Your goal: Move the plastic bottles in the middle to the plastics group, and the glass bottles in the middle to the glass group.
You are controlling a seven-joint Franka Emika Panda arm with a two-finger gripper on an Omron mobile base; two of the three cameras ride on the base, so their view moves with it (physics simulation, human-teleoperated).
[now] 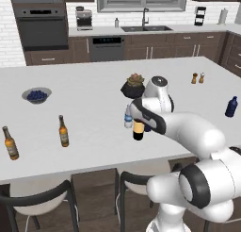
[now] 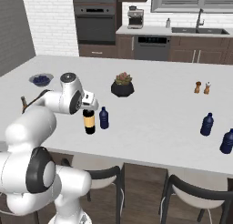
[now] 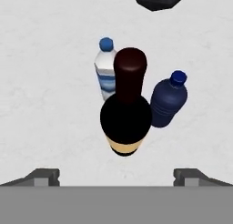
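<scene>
In the middle of the counter stands the tall dark wine bottle (image 3: pixel 126 114) with a dark red neck and a tan label (image 1: pixel 138 130) (image 2: pixel 89 122). Close beside it are a clear bottle with a blue label (image 3: pixel 105 68) (image 1: pixel 128 118) and a small dark blue bottle (image 3: pixel 169 100) (image 2: pixel 104 118). My gripper (image 3: pixel 116 175) (image 2: pixel 89 107) hangs open just short of the wine bottle, its fingertips (image 3: pixel 43 176) wide apart and touching nothing. The plastics group, dark blue bottles (image 2: pixel 207 124) (image 1: pixel 231 107), stands far right. Two amber beer bottles (image 1: pixel 63 131) (image 1: pixel 10 143), the glass group, stand far left.
A dark plant pot (image 1: pixel 133 86) (image 2: pixel 122 85) sits just behind the middle bottles. A bowl of blueberries (image 1: pixel 36 95) lies at the left. Two small shakers (image 2: pixel 197 87) stand toward the back right. Chairs (image 1: pixel 42 198) line the counter's near edge.
</scene>
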